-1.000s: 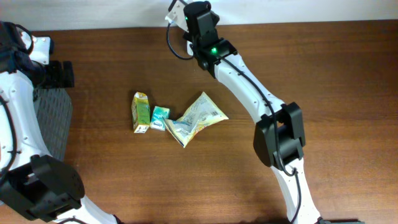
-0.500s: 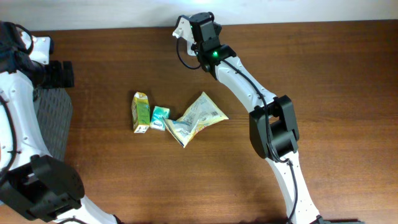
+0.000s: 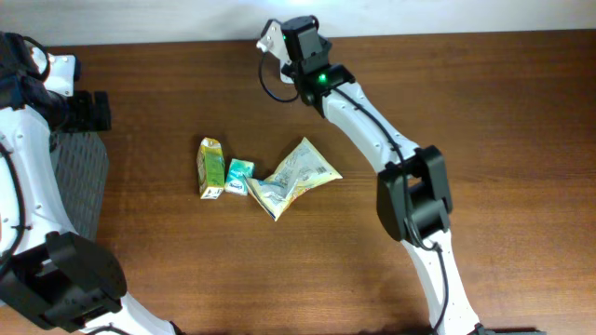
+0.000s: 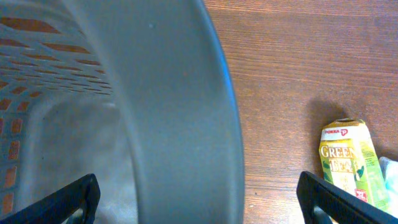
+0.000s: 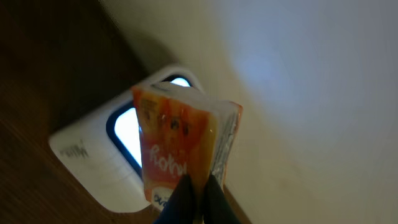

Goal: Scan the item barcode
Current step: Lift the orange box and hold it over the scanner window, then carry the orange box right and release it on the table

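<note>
Right wrist view first: my right gripper (image 5: 198, 186) is clamped tight, fingers pressed together on the bottom edge of the orange packet (image 5: 180, 149). The packet stands upright out of my grip, its printed face toward the camera. Just behind it sits the white scanner (image 5: 87, 155), its window glowing bright on either side of the packet. The scanner rests on the far edge of the wooden table (image 3: 484, 102), right up against the pale wall. I cannot tell from here whether packet and scanner touch.

Over on the other side, my left gripper (image 4: 199, 199) is spread wide, holding nothing and touching nothing. It hangs over the rim of the grey basket (image 4: 174, 93) at the table's left edge.

Out in the middle of the table lie three more items in a row: a green tea carton (image 3: 211, 167), a small teal packet (image 3: 239, 175) just beside it, and a crumpled yellow-green pouch (image 3: 298, 174) next along. All three are well apart from both of my grippers.
</note>
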`<state>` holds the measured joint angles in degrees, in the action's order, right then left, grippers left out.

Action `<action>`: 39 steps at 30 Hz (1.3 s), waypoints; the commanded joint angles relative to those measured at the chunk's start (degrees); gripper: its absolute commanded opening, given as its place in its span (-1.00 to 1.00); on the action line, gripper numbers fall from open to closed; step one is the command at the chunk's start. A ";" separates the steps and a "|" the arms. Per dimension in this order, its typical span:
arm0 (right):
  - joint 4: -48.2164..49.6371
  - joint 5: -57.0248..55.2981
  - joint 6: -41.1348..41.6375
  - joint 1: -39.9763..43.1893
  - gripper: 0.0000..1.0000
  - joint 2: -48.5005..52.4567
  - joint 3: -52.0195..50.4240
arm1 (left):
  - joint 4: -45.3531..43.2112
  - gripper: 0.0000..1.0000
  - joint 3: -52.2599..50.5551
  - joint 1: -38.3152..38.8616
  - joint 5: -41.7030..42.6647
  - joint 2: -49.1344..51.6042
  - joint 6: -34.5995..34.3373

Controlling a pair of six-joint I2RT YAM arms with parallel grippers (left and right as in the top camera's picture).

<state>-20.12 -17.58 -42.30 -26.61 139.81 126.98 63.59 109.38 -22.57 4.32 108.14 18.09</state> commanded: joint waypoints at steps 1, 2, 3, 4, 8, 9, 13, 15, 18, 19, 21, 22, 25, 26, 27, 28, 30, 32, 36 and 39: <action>-9.79 12.85 11.69 -0.22 -0.92 -12.74 0.44 | 0.09 0.98 -0.22 -0.11 0.44 0.17 0.87; -14.05 16.13 16.65 0.02 -0.92 -15.43 0.44 | 0.09 0.98 -0.22 -0.11 0.44 0.17 0.87; -18.45 18.78 23.78 0.39 -0.92 -17.79 0.44 | 0.09 0.98 -0.22 -0.11 0.44 0.20 0.87; -22.73 19.58 30.84 0.98 -0.92 -20.24 0.44 | 0.09 0.98 -0.22 -0.11 0.44 0.17 0.87; -47.52 23.21 42.42 9.51 -0.92 -28.94 0.44 | 0.09 0.98 -0.22 -0.11 0.44 0.17 0.87; -51.32 23.19 42.42 11.65 -0.92 -28.98 0.44 | 0.09 0.98 -0.22 -0.11 0.44 0.17 0.87; -62.47 34.12 39.23 25.22 -0.92 -26.05 -4.81 | 0.09 0.98 -0.22 -0.11 0.44 0.17 0.87; -58.25 38.01 39.15 29.79 -0.92 -25.90 -12.48 | 0.09 0.99 -0.22 -0.11 0.44 0.17 0.87; -48.68 40.74 39.39 35.85 -0.92 -25.90 -27.32 | 0.09 0.98 -0.22 -0.11 0.44 0.17 0.87; -44.44 41.90 39.69 37.79 -0.92 -25.90 -32.76 | 0.09 0.98 -0.22 -0.11 0.44 0.17 0.87; -37.05 42.75 43.47 41.42 -0.92 -25.90 -40.81 | 0.09 0.99 -0.22 -0.11 0.44 0.17 0.87; -33.20 43.63 45.53 43.56 -0.92 -25.90 -44.19 | 0.09 0.98 -0.22 -0.11 0.44 0.17 0.87; -25.94 45.24 51.95 49.07 -0.92 -25.90 -49.62 | 0.09 0.98 -0.22 -0.11 0.44 0.17 0.87; -24.76 45.20 53.72 50.40 -0.92 -25.90 -50.36 | 0.09 0.98 -0.22 -0.11 0.44 0.17 0.87; -23.61 45.07 55.58 51.60 -0.92 -25.90 -50.93 | 0.09 0.98 -0.22 -0.11 0.44 0.17 0.87; -22.53 44.68 57.92 52.76 -0.92 -25.90 -51.30 | 0.09 0.98 -0.22 -0.11 0.44 0.17 0.87; -20.72 42.49 62.75 55.12 -0.92 -25.90 -51.36 | 0.09 0.98 -0.22 -0.11 0.44 0.17 0.87; -18.64 42.32 62.99 56.06 -0.92 -25.90 -51.36 | 0.09 0.98 -0.22 -0.11 0.44 0.17 0.87; -17.05 45.90 57.96 56.54 0.43 -25.99 -50.99 | 0.09 0.98 -0.22 -0.11 0.44 0.17 0.87; -25.27 51.49 50.38 56.04 0.74 -26.75 -44.83 | 0.09 0.98 -0.22 -0.11 0.44 0.17 0.87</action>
<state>-41.21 29.63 14.24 29.61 114.69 77.23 63.59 109.38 -22.57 4.32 108.14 18.06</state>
